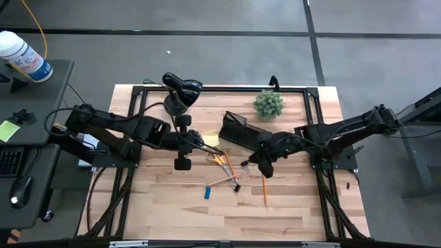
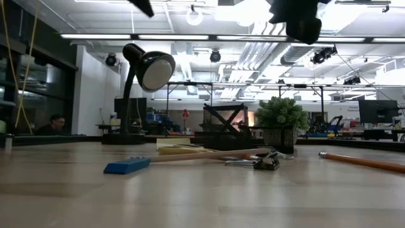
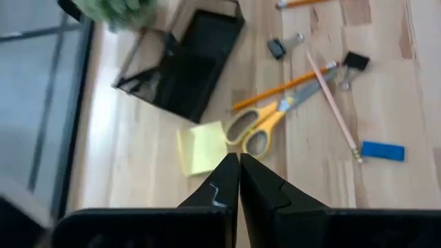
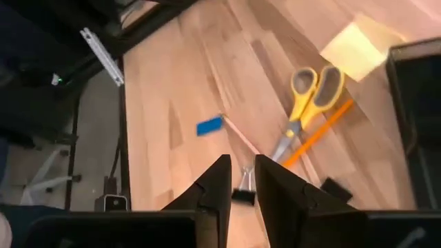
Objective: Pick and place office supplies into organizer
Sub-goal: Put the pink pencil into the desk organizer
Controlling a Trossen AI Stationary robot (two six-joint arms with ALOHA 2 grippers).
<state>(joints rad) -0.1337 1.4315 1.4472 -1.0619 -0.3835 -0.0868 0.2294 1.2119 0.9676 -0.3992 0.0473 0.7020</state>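
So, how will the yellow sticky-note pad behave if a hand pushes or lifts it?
The yellow sticky-note pad lies flat on smooth wood, so it would probably slide, not roll or tip. It looks thin, so likely light and hard to pinch from above. Its top sheets may bend or peel.

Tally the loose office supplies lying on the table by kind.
Scissors: 1
Sticky-note pad: 1
Pencils: 3
Binder clips: 2
Blue block: 1
Total: 8

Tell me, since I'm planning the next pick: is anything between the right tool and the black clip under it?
Nothing visible: the right tool, fingers slightly apart, hangs over the black clip with only open air between.
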